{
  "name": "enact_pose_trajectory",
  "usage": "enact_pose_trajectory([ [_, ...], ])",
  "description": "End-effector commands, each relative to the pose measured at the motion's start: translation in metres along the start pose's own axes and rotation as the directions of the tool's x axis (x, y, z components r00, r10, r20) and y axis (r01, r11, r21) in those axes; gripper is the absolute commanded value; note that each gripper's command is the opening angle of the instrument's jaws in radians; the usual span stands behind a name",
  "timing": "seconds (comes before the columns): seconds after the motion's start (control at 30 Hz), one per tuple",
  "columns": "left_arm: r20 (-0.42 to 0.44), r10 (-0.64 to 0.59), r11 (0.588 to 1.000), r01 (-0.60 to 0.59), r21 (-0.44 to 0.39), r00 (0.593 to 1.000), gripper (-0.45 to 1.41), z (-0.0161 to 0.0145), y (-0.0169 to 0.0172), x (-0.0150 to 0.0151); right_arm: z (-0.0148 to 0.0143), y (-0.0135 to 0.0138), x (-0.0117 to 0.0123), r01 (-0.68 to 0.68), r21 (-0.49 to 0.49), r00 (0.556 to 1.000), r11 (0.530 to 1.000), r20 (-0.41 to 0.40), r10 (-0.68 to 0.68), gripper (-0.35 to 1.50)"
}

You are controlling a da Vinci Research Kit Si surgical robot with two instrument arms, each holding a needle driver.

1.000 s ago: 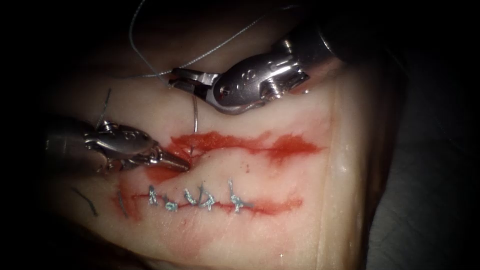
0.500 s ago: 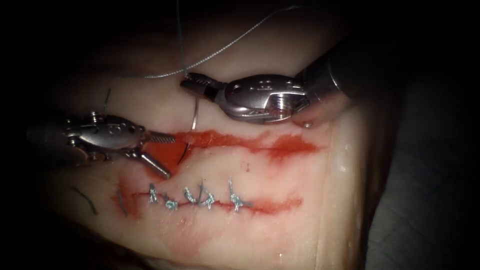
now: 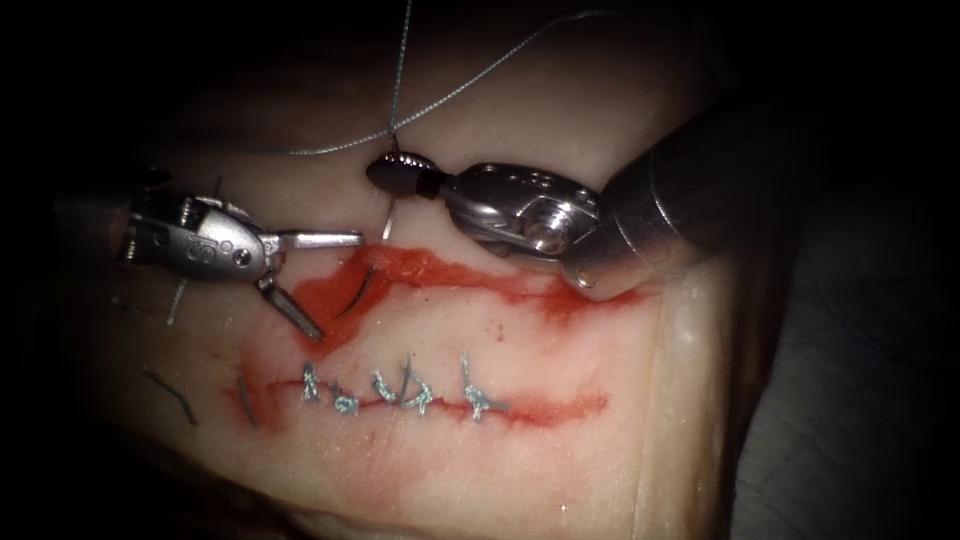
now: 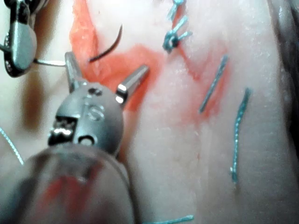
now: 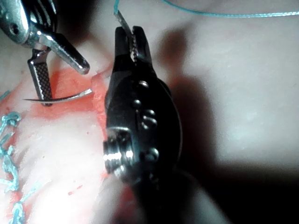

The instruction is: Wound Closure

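The needle [image 3: 357,292] sits in the tissue [image 3: 560,380] at the left end of the open cut [image 3: 480,285]. It enters through the far edge, and its dark tip stands free in the red fluid [image 3: 590,292] inside the gap.

Your right hand [image 3: 395,172] is clamped on the needle's tail, right by the thread [image 3: 450,90], which runs up and away from there.

Your left hand [image 3: 340,288] is spread wide, holds nothing and straddles the exposed tip without touching it.

This looks like the middle of a bite, with the tip ready to be taken. That calls for a grip just behind the point, square to the curve.

The finished stitches [image 3: 400,395] lie along the nearer closed line, with cut ends of thread [image 3: 172,397] to their left. Both are clear of your path. The near lip of the cut crowds your lower finger.
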Motion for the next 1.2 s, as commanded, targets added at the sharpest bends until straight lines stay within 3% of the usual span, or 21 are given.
enact_pose_trajectory([
  [0.03, 0.006, 0.028, 1.0, -0.028, -0.015, 1.0, 0.27, 0.0006, 0.0005, 0.0004, 0.0011, 0.0004, 0.0003, -0.03, -0.005, 1.0, 1.0, 0.002, 0.03, -0.35],
  [0.17, 0.058, 0.113, 0.991, -0.108, -0.085, 0.992, 0.2, 0.0007, 0.0012, -0.0001, 0.0011, 0.0003, 0.0005, -0.086, -0.01, 0.996, 0.996, 0.001, 0.086, -0.35],
  [0.4, 0.046, 0.148, 0.983, -0.142, -0.112, 0.988, -0.06, 0.0012, 0.0016, -0.0005, 0.0012, 0.0, 0.0009, -0.097, -0.011, 0.995, 0.995, 0.003, 0.097, -0.35],
  [0.5, 0.047, 0.145, 0.983, -0.139, -0.117, 0.988, -0.45, 0.0016, 0.0015, -0.0004, 0.0011, 0.0001, 0.0009, -0.098, -0.011, 0.995, 0.995, 0.002, 0.098, -0.35],
  [0.77, 0.064, 0.04, 0.994, -0.033, -0.102, 0.997, -0.45, 0.0018, 0.001, -0.0002, 0.001, 0.0006, 0.0011, -0.111, -0.019, 0.994, 0.994, -0.007, 0.111, -0.35],
  [0.83, 0.079, -0.048, 0.994, 0.056, -0.097, 0.996, -0.45, 0.0017, 0.0011, -0.0003, 0.001, 0.0007, 0.0011, -0.111, -0.029, 0.994, 0.993, -0.014, 0.111, -0.35],
  [0.87, 0.091, -0.119, 0.988, 0.127, -0.091, 0.989, -0.45, 0.0017, 0.0011, -0.0003, 0.001, 0.0008, 0.0011, -0.112, -0.033, 0.994, 0.993, -0.014, 0.112, -0.2],
  [0.9, 0.111, -0.163, 0.981, 0.174, -0.091, 0.98, -0.45, 0.0016, 0.0011, -0.0005, 0.0009, 0.0008, 0.001, -0.072, -0.031, 0.997, 0.997, -0.012, 0.072, 0.39],
  [0.93, 0.133, -0.201, 0.973, 0.214, -0.092, 0.971, -0.45, 0.0015, 0.0011, -0.0005, 0.0009, 0.001, 0.0009, -0.016, -0.023, 1.0, 1.0, -0.007, 0.015, 0.81],
  [0.97, 0.16, -0.26, 0.957, 0.276, -0.088, 0.952, -0.45, 0.0014, 0.0011, -0.0006, 0.001, 0.0011, 0.0008, 0.03, -0.004, 1.0, 1.0, 0.002, -0.03, 1.09],
  [1.0, 0.208, -0.341, 0.929, 0.363, -0.076, 0.917, -0.45, 0.0013, 0.001, -0.0007, 0.001, 0.0012, 0.0006, 0.08, 0.029, 0.997, 0.996, 0.014, -0.08, 1.2],
  [1.07, 0.257, -0.386, 0.908, 0.414, -0.063, 0.886, -0.45, 0.0012, 0.001, -0.0008, 0.001, 0.0014, 0.0003, 0.19, 0.059, 0.981, 0.98, 0.027, -0.192, 1.33],
  [1.2, 0.306, -0.559, 0.811, 0.585, 0.006, 0.771, -0.45, 0.0008, 0.0015, -0.0016, 0.0009, 0.0017, 0.0, 0.294, 0.122, 0.952, 0.948, 0.049, -0.301, 1.35],
])
